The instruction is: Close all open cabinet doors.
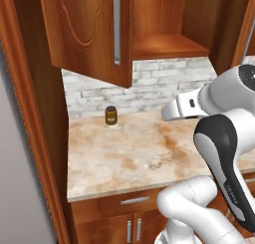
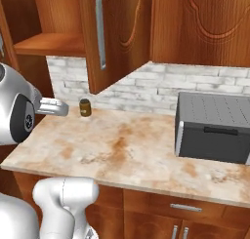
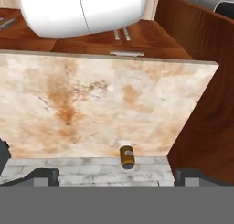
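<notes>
Cabinet doors are seen above the counter: one open door (image 1: 89, 31) is swung out from the wall cabinet, up and to the left of the gripper in the left base view, its long silver bar handle (image 1: 116, 26) facing the room and the bare cabinet shelf (image 1: 167, 46) exposed beside it. In the right base view a second open door (image 2: 114, 35) hangs forward of the brick backsplash (image 2: 161, 87), and a closed door (image 2: 205, 26) is seen further right. Below the open doors, a small brown jar (image 1: 111, 115) is stood on the marble counter (image 1: 139, 158) close to the backsplash, left of the hand. In the hand view the gripper (image 3: 114, 177) is held over the counter with its two dark fingertips (image 3: 43, 176) spread wide apart and nothing between them; the jar (image 3: 127, 156) lies between them but apart from both. Further right, a grey toaster oven (image 2: 215, 128) is set on the counter, well away from the hand.
</notes>
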### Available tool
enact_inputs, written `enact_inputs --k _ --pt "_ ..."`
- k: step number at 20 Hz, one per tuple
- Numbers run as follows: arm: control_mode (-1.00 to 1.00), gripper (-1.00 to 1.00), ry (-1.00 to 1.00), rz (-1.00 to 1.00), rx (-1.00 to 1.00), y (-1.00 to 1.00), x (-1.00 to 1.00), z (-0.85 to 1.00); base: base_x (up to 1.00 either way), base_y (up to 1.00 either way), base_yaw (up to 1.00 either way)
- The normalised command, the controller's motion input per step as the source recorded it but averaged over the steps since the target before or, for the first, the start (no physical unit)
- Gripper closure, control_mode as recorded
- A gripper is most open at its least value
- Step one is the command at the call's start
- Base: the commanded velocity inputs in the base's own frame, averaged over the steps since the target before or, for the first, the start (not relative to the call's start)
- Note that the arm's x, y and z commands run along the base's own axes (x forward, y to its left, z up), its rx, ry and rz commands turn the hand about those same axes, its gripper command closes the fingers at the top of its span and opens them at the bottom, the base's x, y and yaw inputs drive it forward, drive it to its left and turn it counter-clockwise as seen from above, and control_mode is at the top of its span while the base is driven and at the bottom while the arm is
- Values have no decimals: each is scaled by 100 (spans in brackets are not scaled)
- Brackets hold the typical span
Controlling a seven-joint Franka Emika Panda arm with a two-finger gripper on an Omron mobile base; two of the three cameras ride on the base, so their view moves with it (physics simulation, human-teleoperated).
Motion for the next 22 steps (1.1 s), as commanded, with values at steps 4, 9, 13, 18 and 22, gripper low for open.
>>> enact_inputs --k 4,9,13,18,22 --pt "100 -100 0 0 0 0 0 0 44 14 0" --pt "100 -100 0 0 0 0 0 0 40 22 0" --pt "100 -100 0 0 0 0 0 0 37 23 0" --pt "100 -100 0 0 0 0 0 0 38 19 0" --pt "100 -100 0 0 0 0 0 0 41 15 0"
